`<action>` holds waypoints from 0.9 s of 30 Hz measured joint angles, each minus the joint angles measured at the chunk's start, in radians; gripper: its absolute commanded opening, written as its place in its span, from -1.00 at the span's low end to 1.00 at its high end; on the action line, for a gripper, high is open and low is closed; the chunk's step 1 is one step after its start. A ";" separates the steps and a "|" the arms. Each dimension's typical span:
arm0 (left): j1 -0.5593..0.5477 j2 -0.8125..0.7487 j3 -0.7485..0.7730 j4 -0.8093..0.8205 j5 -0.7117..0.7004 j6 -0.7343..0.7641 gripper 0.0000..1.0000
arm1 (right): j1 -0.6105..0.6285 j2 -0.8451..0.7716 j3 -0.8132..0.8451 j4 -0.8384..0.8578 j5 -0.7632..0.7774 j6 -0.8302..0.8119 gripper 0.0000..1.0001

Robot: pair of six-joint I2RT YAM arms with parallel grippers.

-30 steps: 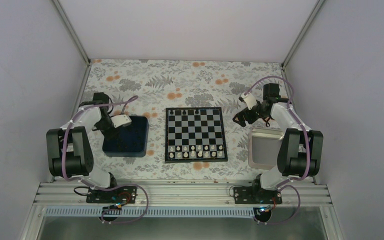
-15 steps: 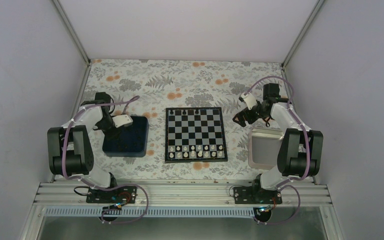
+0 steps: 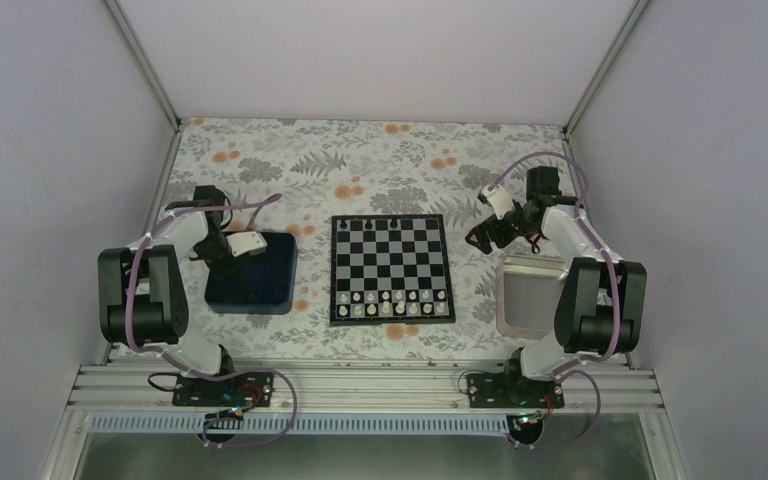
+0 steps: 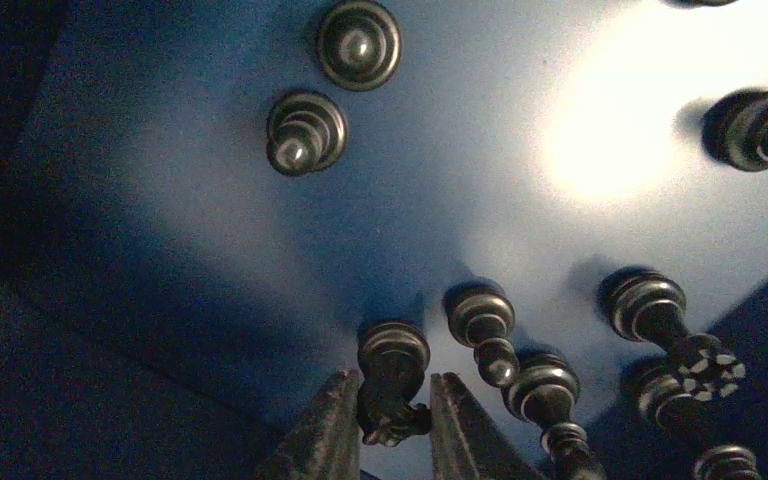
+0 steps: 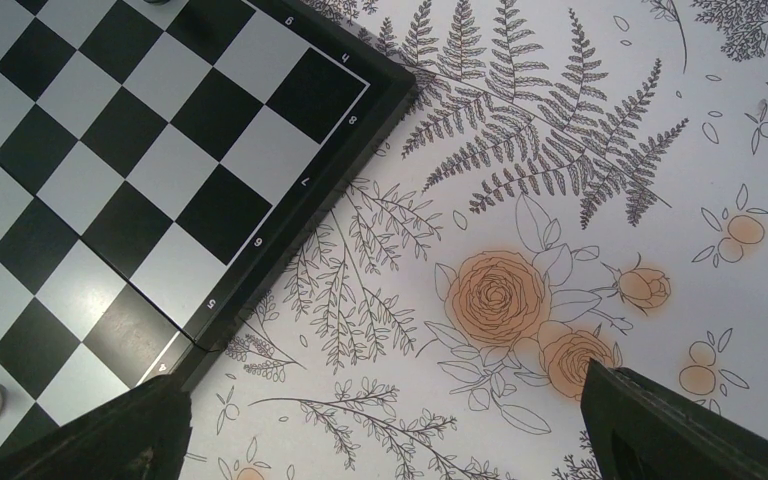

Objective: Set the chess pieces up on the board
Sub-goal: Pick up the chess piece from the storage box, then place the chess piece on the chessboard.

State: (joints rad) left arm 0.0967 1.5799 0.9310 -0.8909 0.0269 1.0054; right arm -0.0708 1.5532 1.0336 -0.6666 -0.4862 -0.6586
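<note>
The chess pieces (image 4: 305,132) are tiny, rigid, glossy black turned figures. I judge them very light, slippery under the fingers and quick to topple on their small round bases. Take hold across the upper body, above the base collar, and squeeze gently.

The floral tabletop (image 3: 360,165) carries three holders.
- The board (image 3: 390,262) lies in the centre. The white pieces (image 3: 390,303) fill its two near rows, and a few black figures (image 3: 380,221) stand on the far row.
- The dark blue tray (image 3: 270,285), left of the board, holds the remaining black pieces, standing upright and scattered. One cluster is packed close together.
- The silver tray (image 3: 532,300), right of the board, is partly covered by my right arm. I cannot make out its contents.

My right tool (image 5: 390,430) hangs wide open over the tabletop, beside the board's corner, holding nothing.

My left tool (image 4: 393,400) is narrow. Its fingers (image 4: 320,440) clamp the head of one black piece (image 4: 392,350) whose base rests on the blue tray. A neighbouring piece (image 4: 485,330) stands just beside the right-hand finger and could get knocked.
</note>
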 measured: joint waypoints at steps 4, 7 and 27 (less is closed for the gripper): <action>-0.003 0.002 0.001 -0.002 0.000 0.001 -0.82 | 0.000 0.000 0.000 0.000 0.000 0.000 1.00; -0.005 0.002 0.004 -0.004 0.000 -0.001 -0.84 | 0.000 0.000 0.000 0.000 0.000 0.000 1.00; -0.137 0.024 0.493 -0.209 0.011 -0.013 -0.81 | 0.000 -0.002 0.000 0.000 -0.001 0.000 1.00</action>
State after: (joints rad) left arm -0.0406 1.6035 1.4242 -1.0996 0.0380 0.9928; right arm -0.0708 1.5509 1.0336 -0.6666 -0.4873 -0.6590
